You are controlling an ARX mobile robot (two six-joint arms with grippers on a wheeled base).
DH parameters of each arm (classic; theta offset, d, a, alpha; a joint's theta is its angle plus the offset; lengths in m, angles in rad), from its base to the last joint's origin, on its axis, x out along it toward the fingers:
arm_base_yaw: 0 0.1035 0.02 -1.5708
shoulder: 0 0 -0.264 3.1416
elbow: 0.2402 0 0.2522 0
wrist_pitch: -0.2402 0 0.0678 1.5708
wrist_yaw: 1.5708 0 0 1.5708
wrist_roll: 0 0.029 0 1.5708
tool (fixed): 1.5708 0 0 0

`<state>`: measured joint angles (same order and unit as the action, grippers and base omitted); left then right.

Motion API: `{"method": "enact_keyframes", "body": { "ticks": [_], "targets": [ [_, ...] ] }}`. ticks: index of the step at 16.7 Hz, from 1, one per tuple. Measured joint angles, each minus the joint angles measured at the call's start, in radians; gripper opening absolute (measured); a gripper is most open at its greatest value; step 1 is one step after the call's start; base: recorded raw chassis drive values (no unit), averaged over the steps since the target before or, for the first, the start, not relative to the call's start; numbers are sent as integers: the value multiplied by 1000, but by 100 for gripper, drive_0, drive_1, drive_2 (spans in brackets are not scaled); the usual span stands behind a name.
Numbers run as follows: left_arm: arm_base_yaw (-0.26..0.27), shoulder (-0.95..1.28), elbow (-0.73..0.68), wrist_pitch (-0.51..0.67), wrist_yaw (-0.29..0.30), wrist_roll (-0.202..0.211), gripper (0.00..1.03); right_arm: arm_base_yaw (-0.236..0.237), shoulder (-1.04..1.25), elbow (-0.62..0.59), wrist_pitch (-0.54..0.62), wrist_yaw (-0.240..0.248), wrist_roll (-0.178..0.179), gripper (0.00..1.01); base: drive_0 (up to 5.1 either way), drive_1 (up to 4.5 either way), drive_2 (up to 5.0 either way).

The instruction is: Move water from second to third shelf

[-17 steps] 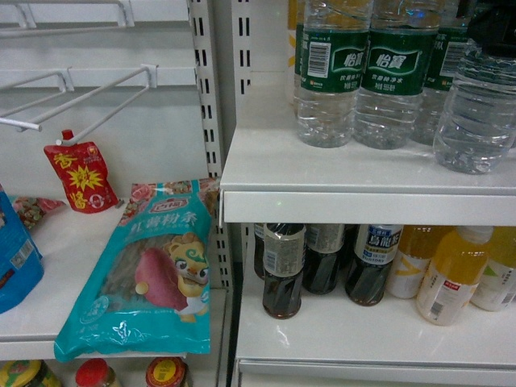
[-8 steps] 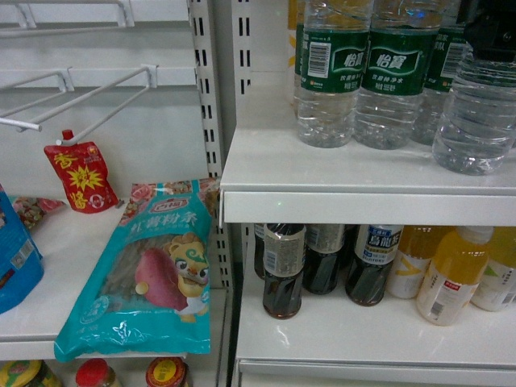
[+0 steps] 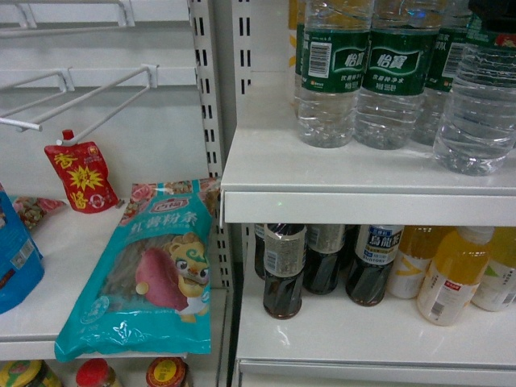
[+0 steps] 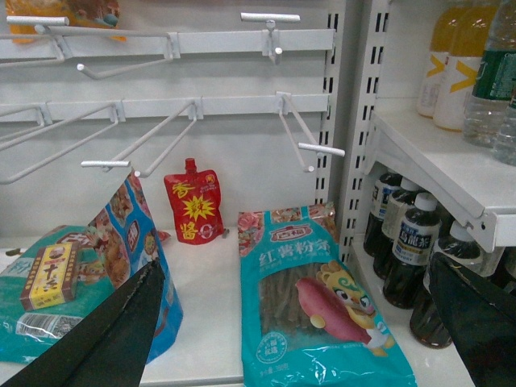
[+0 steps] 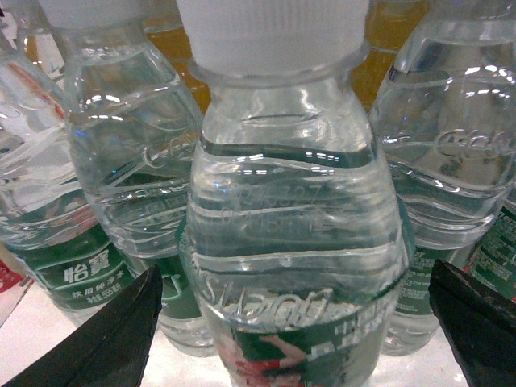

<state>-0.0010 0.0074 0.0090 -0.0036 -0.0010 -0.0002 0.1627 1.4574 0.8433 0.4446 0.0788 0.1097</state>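
Observation:
Several water bottles with green labels stand on the white shelf (image 3: 355, 173) at the upper right. The front one (image 3: 476, 105) is nearest the shelf edge at the far right, and a dark part of my right arm (image 3: 493, 10) shows just above it. In the right wrist view this bottle (image 5: 294, 218) fills the middle, white cap on top, red-shirted figure on its label. My right gripper (image 5: 294, 322) is open, one finger on each side of the bottle, neither touching it. My left gripper (image 4: 294, 322) is open and holds nothing, low over the left bay.
Dark cola bottles (image 3: 284, 270) and yellow drink bottles (image 3: 451, 274) fill the shelf below the water. In the left bay lie a teal noodle packet (image 3: 153, 266), a red pouch (image 3: 81, 176) and a blue bag (image 3: 16, 258). Wire hooks (image 3: 81, 93) jut out above them.
In the head view the dark part of my right arm has shifted slightly upward, uncovering the front bottle's label. The bottles have not moved.

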Motion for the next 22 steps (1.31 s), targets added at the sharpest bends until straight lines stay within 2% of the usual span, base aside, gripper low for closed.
{"method": "enact_keyframes", "body": {
  "ticks": [3,5,7,9,10,11,12,16,17,22],
  "targets": [
    [0,0,0,0,0,0,98,1,-126,-58,-45,-24,-14,98,0,0,0],
    [0,0,0,0,0,0,98,0,-235,-114,-84,-59,-26,98,0,0,0],
    [0,0,0,0,0,0,98,-28,-357,-187,-114,-106,-33,98,0,0,0],
    [0,0,0,0,0,0,98,-80,-505,-267,-137,-150,-39,98,0,0,0],
    [0,0,0,0,0,0,98,-101,-578,-347,-49,-84,-68,86,0,0,0],
    [0,0,0,0,0,0,98,-150,-656,-423,-50,-89,-85,75,0,0,0],
    [0,0,0,0,0,0,98,-172,-742,-513,-70,-70,-89,62,0,0,0],
    [0,0,0,0,0,0,98,-163,-877,-656,-50,-78,-103,11,0,0,0],
    [0,0,0,0,0,0,98,-163,-904,-682,-55,-78,-106,2,0,0,0],
    [0,0,0,0,0,0,98,-163,-1046,-768,-112,-78,-106,2,0,0,0]
  ]
}}
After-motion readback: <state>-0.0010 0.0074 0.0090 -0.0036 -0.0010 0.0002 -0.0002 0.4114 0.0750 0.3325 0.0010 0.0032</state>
